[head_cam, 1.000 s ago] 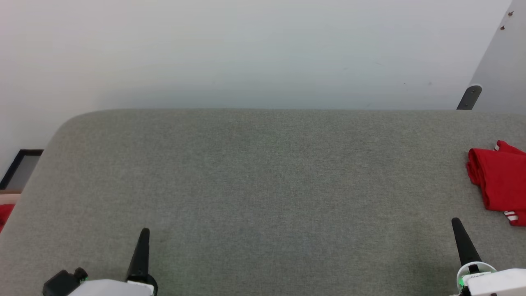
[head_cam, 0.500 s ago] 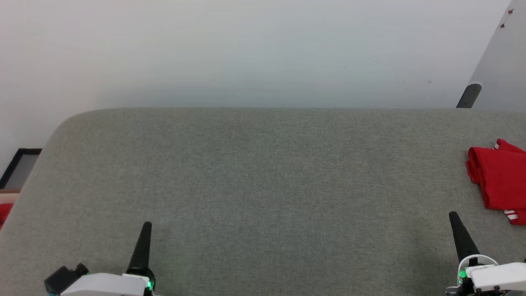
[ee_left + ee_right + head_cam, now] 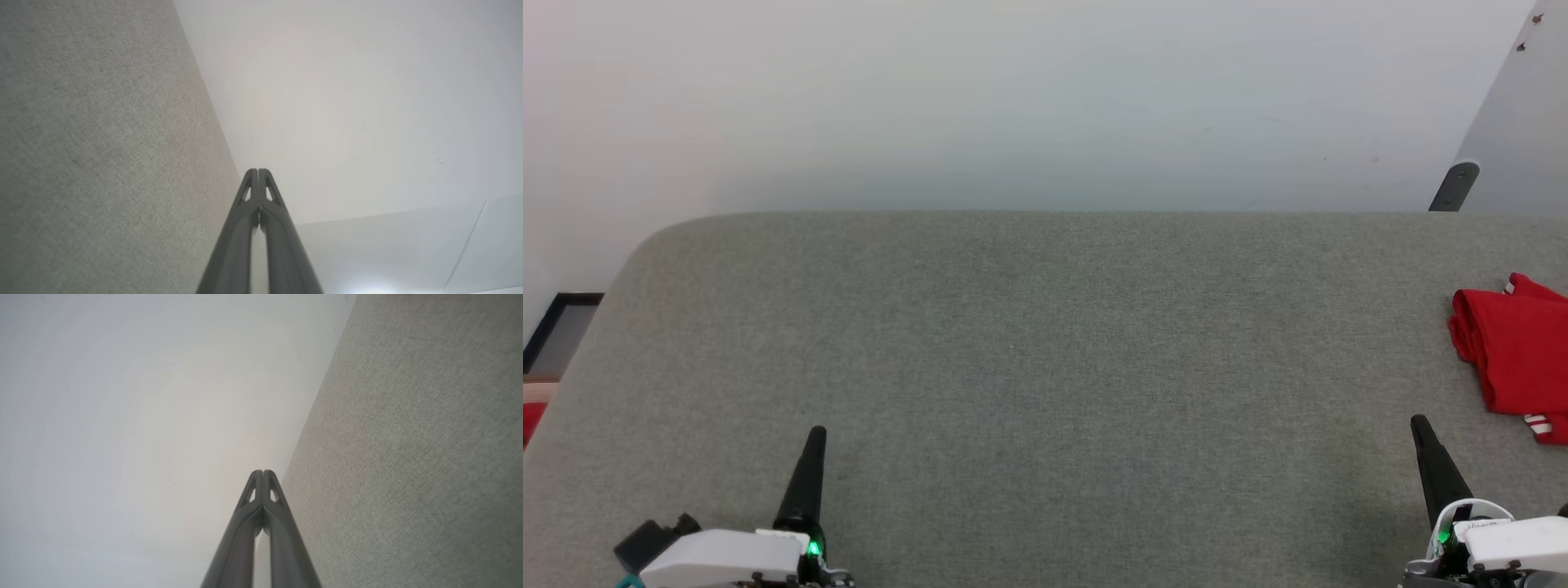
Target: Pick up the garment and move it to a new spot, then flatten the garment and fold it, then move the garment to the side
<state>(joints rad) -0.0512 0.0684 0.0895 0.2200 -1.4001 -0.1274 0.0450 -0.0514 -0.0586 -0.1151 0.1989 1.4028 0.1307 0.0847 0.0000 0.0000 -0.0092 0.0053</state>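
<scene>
Looks like we're pretty much done: the garment [image 3: 1515, 351] sits folded at the right edge of the grey surface [image 3: 1045, 367]. Our left gripper [image 3: 817, 434] and right gripper [image 3: 1419, 425] are both pinched closed, holding nothing.

The garment [image 3: 1515, 359] is bright red, with red-and-white striped trim on one corner. The bench [image 3: 1045, 343] is a muted grey-green with a fine woven fleck. The wall [image 3: 1013, 98] is pale off-white, shading faintly bluish. The left gripper [image 3: 817, 433] and right gripper [image 3: 1419, 422] have black fingers on white housings, each with a small green light. The frame [image 3: 556, 327] is black-edged around grey
</scene>
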